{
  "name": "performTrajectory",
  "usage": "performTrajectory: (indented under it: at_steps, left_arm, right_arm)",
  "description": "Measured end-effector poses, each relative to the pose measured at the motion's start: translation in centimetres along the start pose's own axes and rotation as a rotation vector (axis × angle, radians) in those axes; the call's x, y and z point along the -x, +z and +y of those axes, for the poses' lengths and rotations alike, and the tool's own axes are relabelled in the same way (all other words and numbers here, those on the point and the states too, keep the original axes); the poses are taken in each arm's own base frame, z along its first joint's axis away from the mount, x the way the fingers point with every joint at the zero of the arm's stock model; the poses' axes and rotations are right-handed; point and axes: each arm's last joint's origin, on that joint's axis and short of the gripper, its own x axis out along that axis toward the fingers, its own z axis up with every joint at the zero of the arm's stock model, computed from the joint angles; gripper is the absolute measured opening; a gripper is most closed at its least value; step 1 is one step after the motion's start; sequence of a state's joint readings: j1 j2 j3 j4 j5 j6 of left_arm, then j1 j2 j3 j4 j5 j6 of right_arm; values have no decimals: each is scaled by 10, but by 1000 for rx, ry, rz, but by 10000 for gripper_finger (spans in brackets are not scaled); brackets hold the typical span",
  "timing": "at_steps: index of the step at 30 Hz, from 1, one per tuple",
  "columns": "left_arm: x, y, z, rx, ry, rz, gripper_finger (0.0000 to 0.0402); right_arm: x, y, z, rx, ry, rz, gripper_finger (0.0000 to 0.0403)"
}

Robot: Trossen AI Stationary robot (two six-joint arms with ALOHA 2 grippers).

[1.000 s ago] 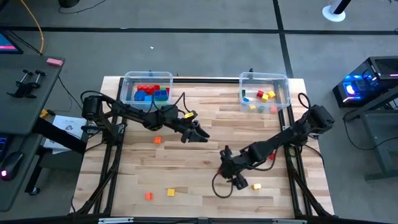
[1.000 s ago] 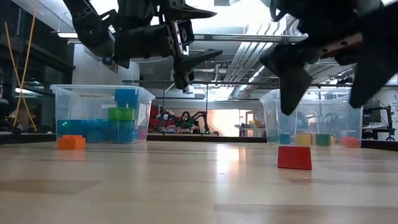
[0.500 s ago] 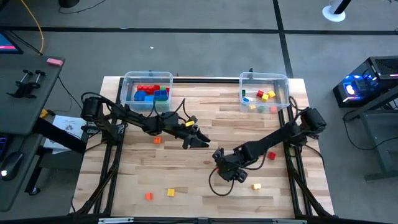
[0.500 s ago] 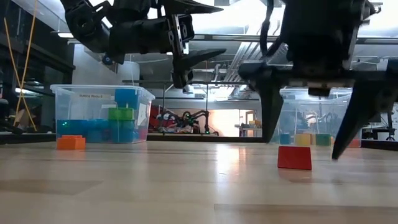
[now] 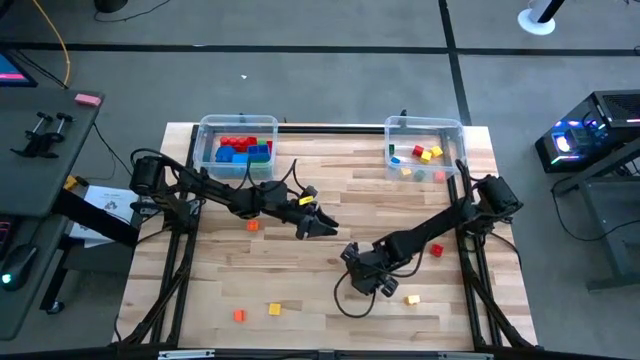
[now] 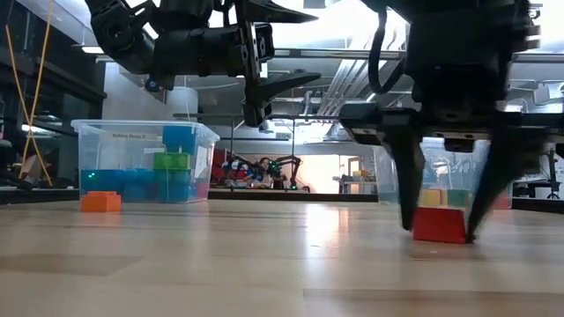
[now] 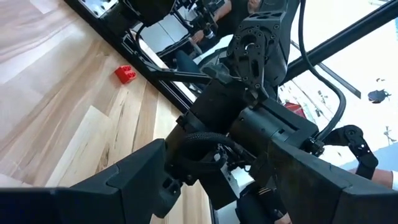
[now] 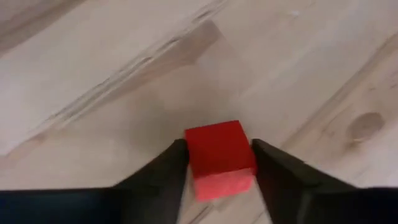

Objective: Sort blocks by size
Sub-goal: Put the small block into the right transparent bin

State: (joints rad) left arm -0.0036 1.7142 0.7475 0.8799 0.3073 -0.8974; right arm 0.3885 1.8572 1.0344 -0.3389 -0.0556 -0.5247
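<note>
Red cube [image 8: 219,157] sits on the table between the right gripper [image 6: 443,231] fingers, not yet clamped. Clamp, then lift straight up, squarely centred. Left gripper [image 5: 322,225] hovers, fingers apart.

Even overhead light in your high view; the pale wooden surface [image 5: 330,200] reads clearly. In your low view, bright ceiling lights backlight both arms into silhouettes and throw glare along the boards. Your right wrist view is soft, with a faint shadow beside the small red cube block [image 8: 219,157].

Robotics lab. Wooden table [image 5: 330,210] on grey floor, flanked by a lit computer tower [image 5: 590,135] and a side desk [image 5: 35,150]. Exposed ceiling ducts [image 6: 339,84] and more equipment behind.
</note>
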Motion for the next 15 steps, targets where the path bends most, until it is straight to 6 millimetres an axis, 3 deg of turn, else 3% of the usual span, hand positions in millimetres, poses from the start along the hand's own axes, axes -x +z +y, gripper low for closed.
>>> performTrajectory:
  at_steps: [2, 8, 12, 15]
  left_arm:
    - [0, 0, 0, 0, 1, 0, 268]
    - [0, 1, 1, -8, 1, -1, 268]
    - [3, 8, 6, -28, 0, -2, 268]
    - [9, 19, 14, -37, 9, -19, 268]
  right_arm:
    - [0, 1, -2, -2, -27, -6, 130]
    - [14, 0, -2, -78, -63, 15, 131]
    - [58, -7, -6, -230, -94, 66, 131]
    - [93, -32, -9, -396, -105, 176, 131]
